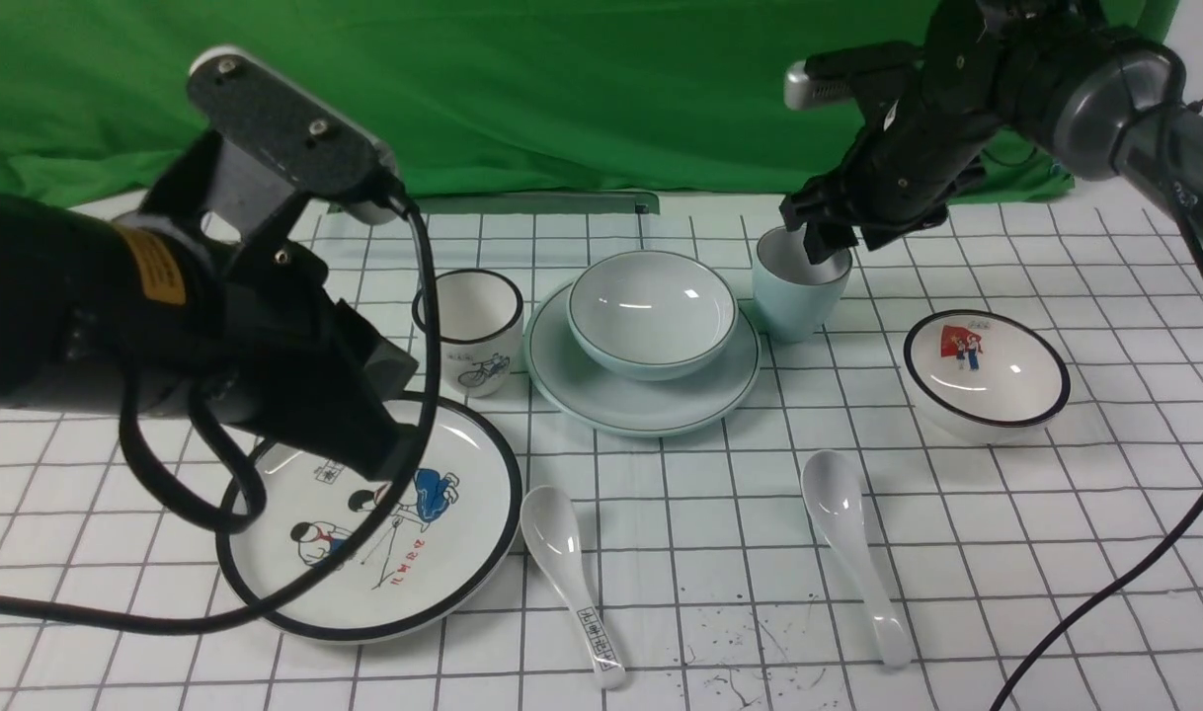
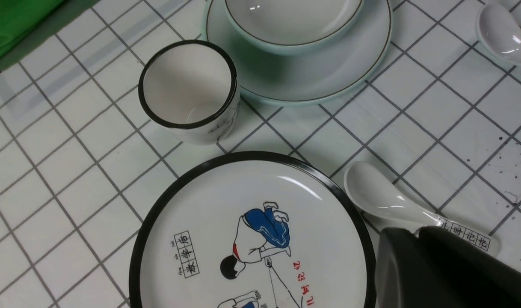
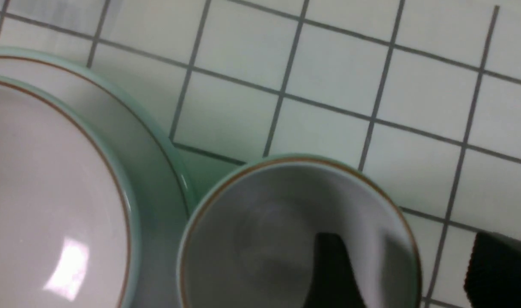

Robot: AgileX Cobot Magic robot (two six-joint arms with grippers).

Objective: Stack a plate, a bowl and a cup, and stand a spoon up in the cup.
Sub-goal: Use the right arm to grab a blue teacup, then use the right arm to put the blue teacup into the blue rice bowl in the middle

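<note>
The pale blue-green plate (image 1: 641,403) sits mid-table with the matching bowl (image 1: 651,308) in it. Just right of them stands the blue-green cup (image 1: 797,301), upright and touching the plate's edge (image 3: 158,171). My right gripper (image 1: 827,242) is open astride the cup's rim (image 3: 286,222): one finger is inside the cup and the other outside, with a gap to the wall. The plain white spoon (image 1: 843,523) lies nearer the front. My left gripper (image 2: 416,233) is shut on nothing, hovering over the cartoon plate's edge.
A black-rimmed plate with cartoon children (image 1: 434,553) lies front left, with a bicycle cup (image 1: 473,331) behind it. A spoon with black characters (image 1: 572,583) lies beside that plate. A black-rimmed bowl with a red picture (image 1: 987,370) stands at the right.
</note>
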